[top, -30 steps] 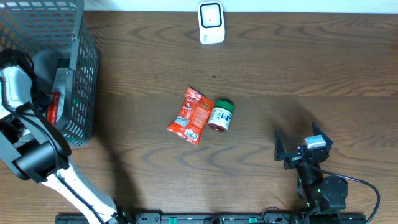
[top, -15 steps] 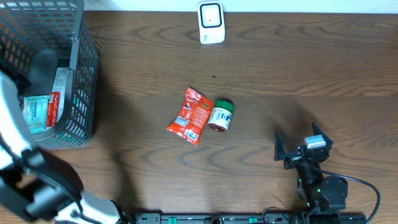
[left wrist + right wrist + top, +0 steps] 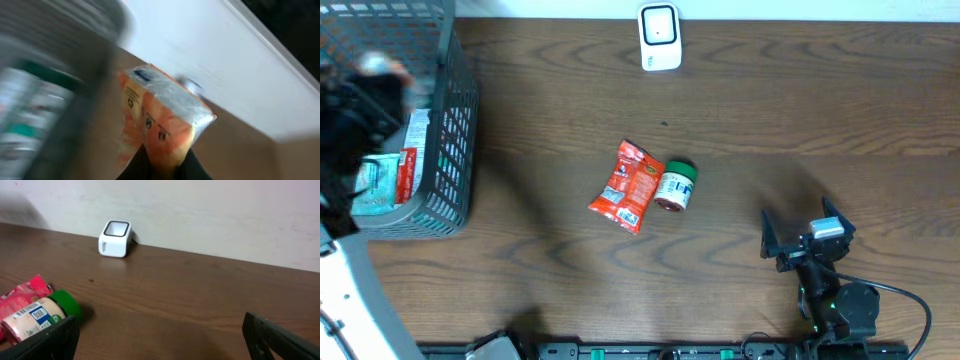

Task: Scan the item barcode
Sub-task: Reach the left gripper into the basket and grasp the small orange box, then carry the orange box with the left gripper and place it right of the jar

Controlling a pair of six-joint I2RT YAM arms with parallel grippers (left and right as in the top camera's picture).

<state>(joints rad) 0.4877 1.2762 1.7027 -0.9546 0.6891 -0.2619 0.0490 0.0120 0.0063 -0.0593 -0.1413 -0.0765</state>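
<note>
My left gripper (image 3: 162, 167) is shut on an orange and clear packet (image 3: 165, 112), which shows in the middle of the left wrist view and sticks up from between the dark fingers. Overhead, that gripper (image 3: 372, 92) is a dark blur above the grey wire basket (image 3: 455, 120) at the far left. The white barcode scanner (image 3: 659, 37) stands at the table's back edge, and the right wrist view shows the scanner (image 3: 115, 238) too. My right gripper (image 3: 798, 243) rests open near the front right, nothing between its fingers (image 3: 50, 340).
A red snack packet (image 3: 626, 186) and a green-lidded jar (image 3: 674, 185) lie side by side mid-table. The basket still holds other packets (image 3: 390, 175). The jar (image 3: 42, 315) sits at the left side of my right gripper's view.
The left gripper has shut on the packet and risen out of the basket, moving fast enough to blur. The right arm and the table items have not moved.
</note>
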